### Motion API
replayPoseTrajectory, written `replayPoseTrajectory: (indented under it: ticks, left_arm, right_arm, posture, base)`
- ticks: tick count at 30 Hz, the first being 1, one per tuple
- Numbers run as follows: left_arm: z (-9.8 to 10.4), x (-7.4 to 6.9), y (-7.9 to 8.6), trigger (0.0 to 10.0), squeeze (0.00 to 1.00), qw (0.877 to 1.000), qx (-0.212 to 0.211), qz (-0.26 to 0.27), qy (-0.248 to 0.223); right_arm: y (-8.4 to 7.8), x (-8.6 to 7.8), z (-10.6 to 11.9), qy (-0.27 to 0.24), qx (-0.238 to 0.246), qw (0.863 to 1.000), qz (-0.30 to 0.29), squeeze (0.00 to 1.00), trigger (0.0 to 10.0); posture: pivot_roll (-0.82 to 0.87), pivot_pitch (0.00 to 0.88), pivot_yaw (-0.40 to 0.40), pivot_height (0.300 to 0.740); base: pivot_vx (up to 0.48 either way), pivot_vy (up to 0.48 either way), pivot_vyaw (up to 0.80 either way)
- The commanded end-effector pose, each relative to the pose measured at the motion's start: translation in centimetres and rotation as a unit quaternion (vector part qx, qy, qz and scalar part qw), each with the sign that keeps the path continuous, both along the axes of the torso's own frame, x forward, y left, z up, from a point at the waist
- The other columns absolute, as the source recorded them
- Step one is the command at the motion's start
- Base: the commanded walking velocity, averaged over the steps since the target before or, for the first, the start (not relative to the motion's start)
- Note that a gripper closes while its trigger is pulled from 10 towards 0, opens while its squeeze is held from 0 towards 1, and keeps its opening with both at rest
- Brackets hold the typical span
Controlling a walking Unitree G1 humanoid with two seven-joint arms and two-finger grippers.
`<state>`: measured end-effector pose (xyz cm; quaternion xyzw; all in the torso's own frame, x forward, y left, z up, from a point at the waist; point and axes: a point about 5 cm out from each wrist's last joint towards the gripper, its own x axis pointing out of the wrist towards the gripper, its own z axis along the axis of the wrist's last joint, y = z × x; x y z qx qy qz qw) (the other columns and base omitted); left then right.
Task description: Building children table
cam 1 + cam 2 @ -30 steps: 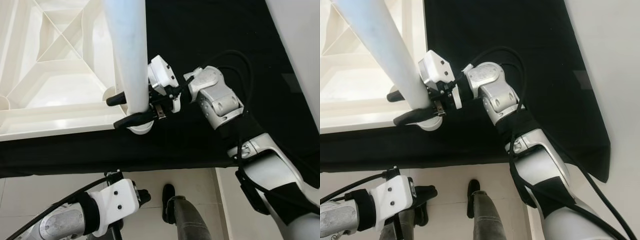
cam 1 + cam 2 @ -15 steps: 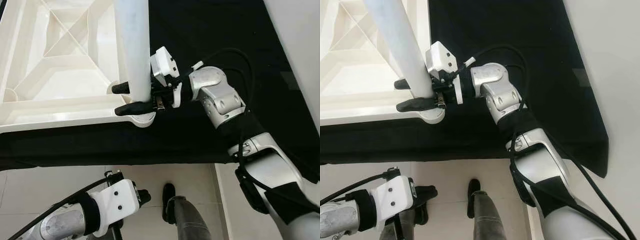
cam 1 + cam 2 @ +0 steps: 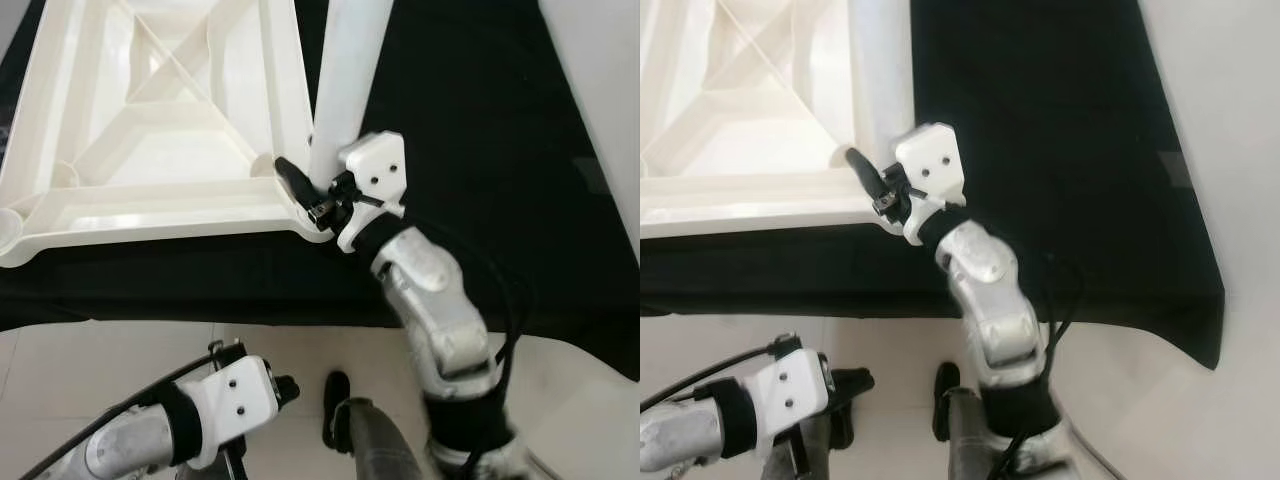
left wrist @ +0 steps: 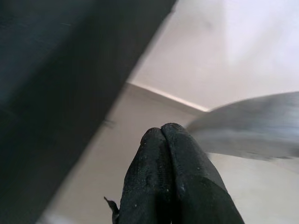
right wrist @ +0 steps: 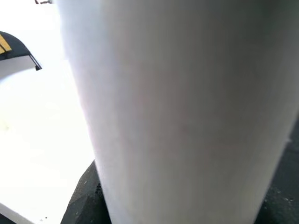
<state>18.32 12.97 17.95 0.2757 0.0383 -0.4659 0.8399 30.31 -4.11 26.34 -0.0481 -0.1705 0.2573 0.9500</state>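
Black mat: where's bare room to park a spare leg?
The black mat is bare between the white leg and the pale floor on the robot's right. A thinner bare strip runs along its near edge, below the upturned tabletop. The corner at the right end effector is crowded.

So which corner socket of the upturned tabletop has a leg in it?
The near right corner of the tabletop, where the right gripper holds the white leg. The near left socket stands empty.

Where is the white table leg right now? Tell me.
In the left eye view the white table leg stands at the near right corner of the upturned white tabletop on the black mat, with the right gripper at its base.
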Motion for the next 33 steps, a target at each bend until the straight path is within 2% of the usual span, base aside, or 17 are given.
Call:
replayPoseTrajectory:
  ticks: [1,5,10,11,12,13,15,19,20,21,22,23,25,27,29,30,33]
  left_arm:
    - [-0.5,-0.3,-0.2,10.0,0.0,1.0,-0.005,-0.006,0.011]
    - [-0.1,0.1,0.4,10.0,0.0,1.0,-0.001,0.011,-0.004]
    - [-0.3,0.0,0.3,10.0,0.0,1.0,-0.006,0.024,-0.009]
    - [-0.4,0.0,0.2,10.0,0.0,1.0,-0.008,0.025,-0.009]
    - [-0.4,0.0,0.2,10.0,0.0,1.0,-0.008,0.025,-0.009]
    - [-0.4,0.0,0.2,10.0,0.0,1.0,-0.01,0.027,-0.01]
    - [-0.3,0.1,0.2,10.0,0.0,0.999,-0.013,0.03,-0.013]
    - [-0.1,0.6,0.2,10.0,0.0,0.999,-0.021,0.038,-0.023]
    - [0.0,0.7,0.2,10.0,0.0,0.999,-0.022,0.039,-0.025]
    - [0.0,0.8,0.1,10.0,0.0,0.999,-0.022,0.039,-0.027]
    - [0.0,0.8,0.1,10.0,0.0,0.999,-0.022,0.039,-0.027]
    - [0.0,0.9,0.1,10.0,0.0,0.999,-0.023,0.039,-0.028]
    - [0.0,0.9,0.1,10.0,0.0,0.999,-0.023,0.039,-0.029]
    - [-0.1,1.0,-0.1,10.0,0.0,0.998,-0.025,0.04,-0.033]
    - [-0.2,1.1,-0.2,10.0,0.0,0.998,-0.027,0.04,-0.034]
    - [-0.2,1.2,-0.4,10.0,0.0,0.998,-0.03,0.04,-0.035]
    - [-0.2,1.2,-0.5,10.0,0.0,0.998,-0.033,0.04,-0.035]
  right_arm:
    - [-0.1,2.0,-6.6,0.163,-0.05,0.985,-0.035,0.0,10.0]
    - [1.3,3.1,-5.0,0.139,-0.052,0.989,-0.027,0.0,10.0]
    - [1.7,2.1,-4.9,0.144,-0.055,0.988,-0.03,0.0,10.0]
    - [1.7,1.8,-4.9,0.145,-0.051,0.988,-0.031,0.12,10.0]
    - [1.7,1.8,-4.9,0.145,-0.051,0.988,-0.031,0.12,10.0]
    - [1.7,1.6,-4.7,0.146,-0.04,0.988,-0.01,1.0,10.0]
    - [1.8,1.6,-4.1,0.138,-0.018,0.99,0.013,1.0,10.0]
    - [1.9,1.7,-0.4,0.062,0.036,0.986,0.147,1.0,10.0]
    - [1.7,1.7,1.0,0.025,0.022,0.977,0.208,0.4,10.0]
    - [1.5,1.7,1.8,0.003,0.003,0.968,0.252,0.1,10.0]
    - [1.5,1.7,1.8,0.003,0.003,0.968,0.252,0.1,10.0]
    - [1.2,1.8,2.3,-0.014,-0.022,0.959,0.282,0.01,10.0]
    - [0.9,1.9,2.8,-0.033,-0.051,0.952,0.301,0.0,10.0]
    - [0.4,2.3,3.6,-0.057,-0.123,0.923,0.361,0.0,10.0]
    - [0.4,2.5,3.9,-0.053,-0.128,0.913,0.384,0.0,10.0]
    - [0.6,2.8,4.3,-0.052,-0.142,0.895,0.419,0.0,10.0]
    - [0.8,3.1,4.4,-0.051,-0.162,0.885,0.433,0.0,10.0]
  posture:
    - [0.13,0.44,-0.12,0.74]
    - [0.15,0.416,-0.137,0.74]
    - [0.16,0.403,-0.144,0.74]
    - [0.16,0.402,-0.144,0.74]
    - [0.16,0.402,-0.144,0.74]
    - [0.16,0.395,-0.145,0.74]
    - [0.16,0.391,-0.145,0.74]
    - [0.17,0.372,-0.146,0.74]
    - [0.17,0.367,-0.148,0.74]
    - [0.17,0.36,-0.15,0.74]
    - [0.17,0.36,-0.15,0.74]
    - [0.17,0.358,-0.152,0.74]
    - [0.17,0.353,-0.155,0.74]
    - [0.17,0.347,-0.16,0.74]
    - [0.17,0.346,-0.163,0.74]
    - [0.17,0.342,-0.165,0.74]
    - [0.17,0.34,-0.172,0.74]
  base:
    - [0.0,0.0,0.0]
    - [0.0,0.0,0.0]
    - [0.0,0.0,0.0]
    - [0.0,0.0,0.0]
    - [0.0,0.0,0.0]
    - [0.0,0.0,0.0]
    - [0.0,0.0,0.0]
    - [0.0,0.0,0.0]
    - [0.0,0.0,0.0]
    - [0.0,0.0,0.0]
    - [0.0,0.0,0.0]
    - [0.0,0.0,0.0]
    - [0.0,0.0,0.0]
    - [0.0,0.0,0.0]
    - [0.0,0.0,0.0]
    - [0.0,0.0,0.0]
    - [0.0,0.0,0.0]
